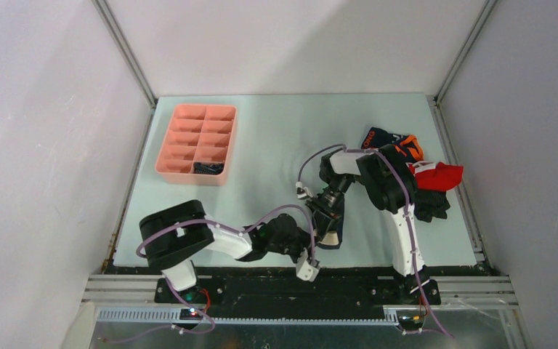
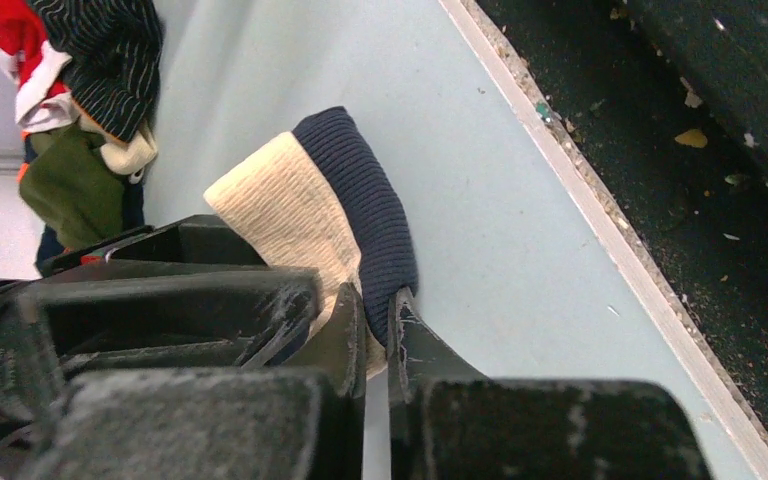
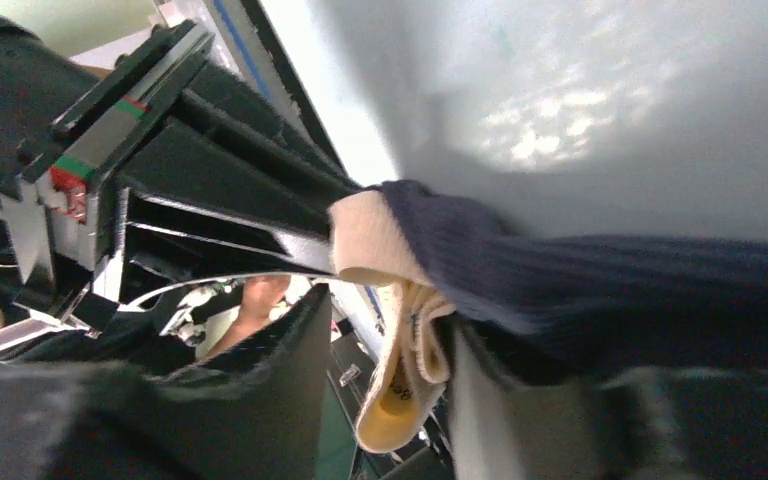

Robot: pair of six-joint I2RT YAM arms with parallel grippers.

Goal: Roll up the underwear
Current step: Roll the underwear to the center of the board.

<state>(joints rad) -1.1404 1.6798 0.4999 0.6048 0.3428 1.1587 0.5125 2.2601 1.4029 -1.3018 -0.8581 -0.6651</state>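
Navy brief [image 2: 355,200] w/ the beige waistband is folded into a long flat strip, waistband at one end. It sits low over the table [image 1: 276,131], near the near edge and roughly centre. We can't tell whether it touches the surface.

Left gripper [image 2: 378,305] is clamped tight on the strip's lower end, cloth pinched between both fingers. Right gripper [image 3: 390,340] straddles the same end w/ fingers parted. A gap shows beside the waistband, so we read it as loose, not gripping.

The rest of the pile [image 1: 414,167] lies well apart at the far right: red-white, black-orange, olive and striped pcs, all unrolled. Pink tray [image 1: 166,145] is far left, w/ a dark item [image 1: 209,169] in its near-right compartment.

Step in hand, as we judge it: this strip is folded but not yet rolled and the grip is passing to the left side. Next move probably calls for the right arm to close on the cloth again. Left must hold the pinch firm so the strip doesn't spring open, then let go of it on the table, to be rolled up.
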